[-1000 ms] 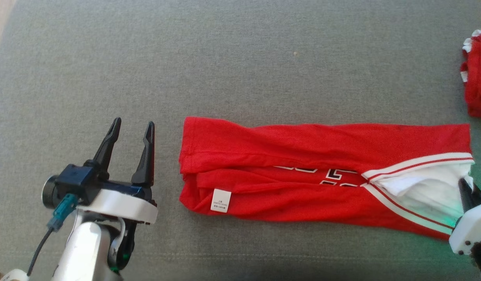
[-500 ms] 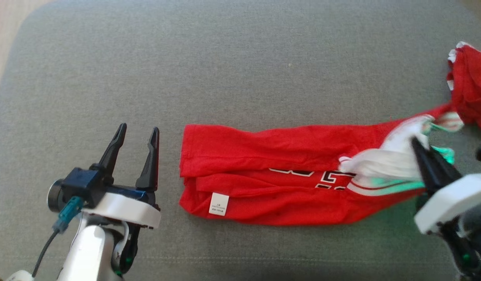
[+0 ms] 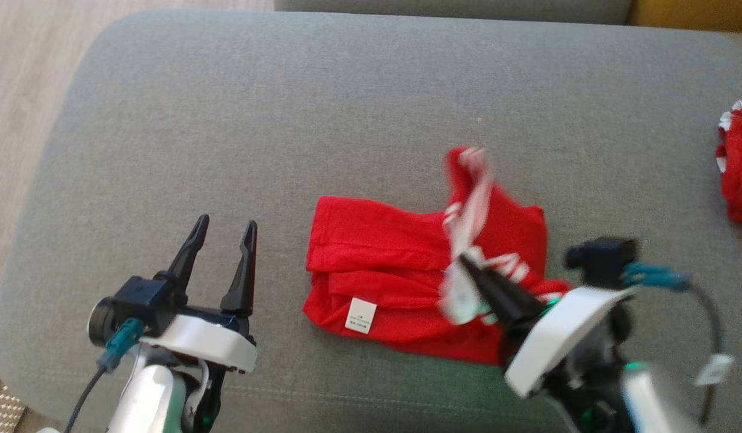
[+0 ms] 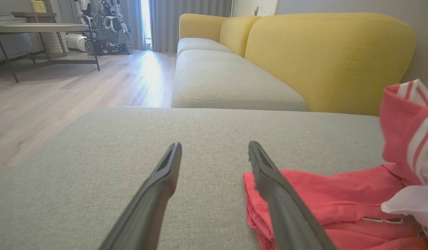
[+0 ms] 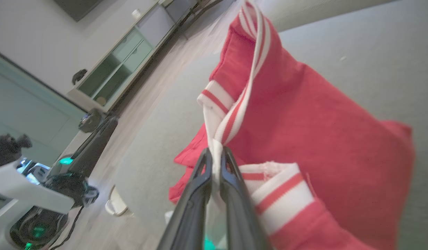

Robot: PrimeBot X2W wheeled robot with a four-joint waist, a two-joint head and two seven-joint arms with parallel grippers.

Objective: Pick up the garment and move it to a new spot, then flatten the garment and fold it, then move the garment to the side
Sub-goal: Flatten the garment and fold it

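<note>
Since a second ago my right gripper (image 3: 467,264) has swung the white-striped end of the shirt (image 3: 383,264) to the left and up over the rest of it. The long red strip that lay stretched out is now doubled to roughly half its length. My head has also tipped back, so the far edge of the grey cushion (image 3: 346,90) and the wood floor (image 3: 21,90) have come into sight.

My right fingers are pinched nearly together on the striped trim (image 5: 234,114). Beyond their tips the band rises in a loop, and the red cloth hangs away to the right of them, lifted off the cushion. The lower layer of the shirt lies flat under and to the left of this gripper, with its small white label (image 3: 360,314) facing up near the front edge.

My left gripper (image 3: 223,231) stands wide and holds nothing. It is low over the cushion, and the shirt's folded hem is just beside its right finger. I cannot tell whether they touch. Straight ahead of it are bare cushion and a yellow backrest (image 4: 321,59).

Another red cloth (image 3: 738,168) sits well off to the right of my right gripper, at the cushion's edge.
</note>
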